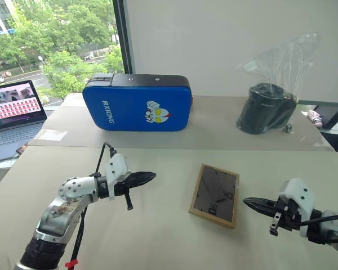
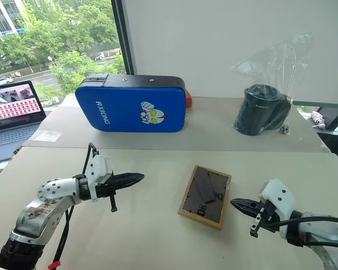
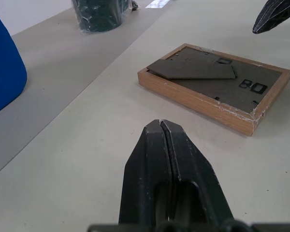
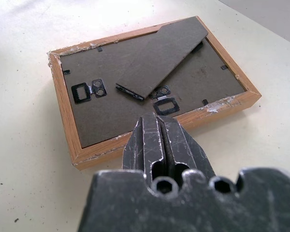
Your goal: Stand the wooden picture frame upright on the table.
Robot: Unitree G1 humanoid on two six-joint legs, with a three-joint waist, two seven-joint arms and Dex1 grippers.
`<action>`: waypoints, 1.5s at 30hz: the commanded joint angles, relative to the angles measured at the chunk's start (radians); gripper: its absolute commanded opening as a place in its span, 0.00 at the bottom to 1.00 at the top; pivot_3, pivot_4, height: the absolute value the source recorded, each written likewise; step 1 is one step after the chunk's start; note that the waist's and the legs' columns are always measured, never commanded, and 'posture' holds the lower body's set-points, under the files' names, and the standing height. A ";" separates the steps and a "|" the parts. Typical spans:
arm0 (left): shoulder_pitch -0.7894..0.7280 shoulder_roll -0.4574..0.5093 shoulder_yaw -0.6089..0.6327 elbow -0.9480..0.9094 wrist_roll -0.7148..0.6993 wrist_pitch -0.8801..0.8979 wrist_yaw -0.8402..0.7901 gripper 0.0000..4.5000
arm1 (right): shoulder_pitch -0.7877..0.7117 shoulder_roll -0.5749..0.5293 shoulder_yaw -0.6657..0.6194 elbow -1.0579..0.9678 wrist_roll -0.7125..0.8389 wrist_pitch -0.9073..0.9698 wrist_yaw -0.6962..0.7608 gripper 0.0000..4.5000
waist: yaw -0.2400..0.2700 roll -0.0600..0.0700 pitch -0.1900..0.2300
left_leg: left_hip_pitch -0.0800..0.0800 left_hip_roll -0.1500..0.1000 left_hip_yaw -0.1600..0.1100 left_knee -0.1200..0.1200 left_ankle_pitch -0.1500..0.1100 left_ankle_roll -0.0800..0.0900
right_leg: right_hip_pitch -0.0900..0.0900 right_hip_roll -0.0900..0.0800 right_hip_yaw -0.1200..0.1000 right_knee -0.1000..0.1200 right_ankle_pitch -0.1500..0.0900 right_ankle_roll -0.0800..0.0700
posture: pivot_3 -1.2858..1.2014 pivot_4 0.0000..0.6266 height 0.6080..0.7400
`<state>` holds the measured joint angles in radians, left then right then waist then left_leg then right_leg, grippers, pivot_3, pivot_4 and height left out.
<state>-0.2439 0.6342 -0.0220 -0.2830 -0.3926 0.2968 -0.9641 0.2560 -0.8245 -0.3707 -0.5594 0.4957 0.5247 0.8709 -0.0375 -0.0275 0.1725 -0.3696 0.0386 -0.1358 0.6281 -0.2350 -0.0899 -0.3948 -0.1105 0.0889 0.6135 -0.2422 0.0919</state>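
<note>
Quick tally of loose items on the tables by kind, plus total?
Picture frame: 1, the wooden picture frame, lying back-up
Padded case: 1, the blue padded case
Bagged container: 1, the black container in clear plastic
Laptop: 1, the open laptop
Total: 4

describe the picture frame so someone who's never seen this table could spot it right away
On the beige table, nearer than the big blue padded case at the back, the wooden picture frame lies flat between the two grippers. It is small, light-wood rimmed, face down, showing a dark back panel with a stand flap.
</note>
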 commanded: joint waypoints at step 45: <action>-0.565 -0.385 -0.373 1.292 0.609 -1.030 0.042 0.01 | -0.194 0.095 0.362 0.031 -0.313 0.344 -0.330 0.00 | 0.021 0.001 -0.022 | 0.010 -0.002 0.000 0.004 0.000 0.000 | 0.012 0.000 0.002 0.000 -0.001 0.008 | 0.52 0.24 1.00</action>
<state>-0.8510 0.2429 -0.4084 1.0253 0.2577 -0.9060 -0.8449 0.0339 -0.7368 -0.0252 -0.5138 0.1776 0.8416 0.5406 -0.0166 -0.0261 0.1502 -0.3599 0.0370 -0.1361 0.6321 -0.2350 -0.0897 -0.3824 -0.1104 0.0909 0.6143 -0.2433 0.0996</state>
